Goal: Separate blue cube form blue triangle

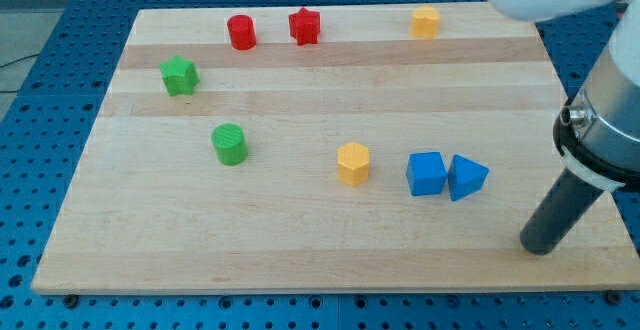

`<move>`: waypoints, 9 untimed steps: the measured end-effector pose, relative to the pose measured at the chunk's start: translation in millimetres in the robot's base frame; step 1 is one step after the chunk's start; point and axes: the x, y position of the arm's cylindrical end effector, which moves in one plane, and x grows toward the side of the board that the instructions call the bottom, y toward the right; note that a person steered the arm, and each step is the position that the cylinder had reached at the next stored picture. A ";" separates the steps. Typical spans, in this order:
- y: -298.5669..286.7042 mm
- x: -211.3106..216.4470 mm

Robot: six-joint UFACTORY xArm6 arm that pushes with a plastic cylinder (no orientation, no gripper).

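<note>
A blue cube [426, 174] sits on the wooden board [300, 230] at the lower right, touching a blue triangle [466, 177] on its right side. My tip [538, 249] is at the end of a dark rod, lower right of the blue triangle, apart from both blue blocks by a short gap.
A yellow hexagon block [353, 163] lies just left of the blue cube. A green cylinder [229, 144] and green star [179, 75] are on the left. A red cylinder [241, 32], red star [304, 26] and a yellow block [425, 21] line the top edge.
</note>
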 end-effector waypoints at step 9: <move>-43.4 -111.3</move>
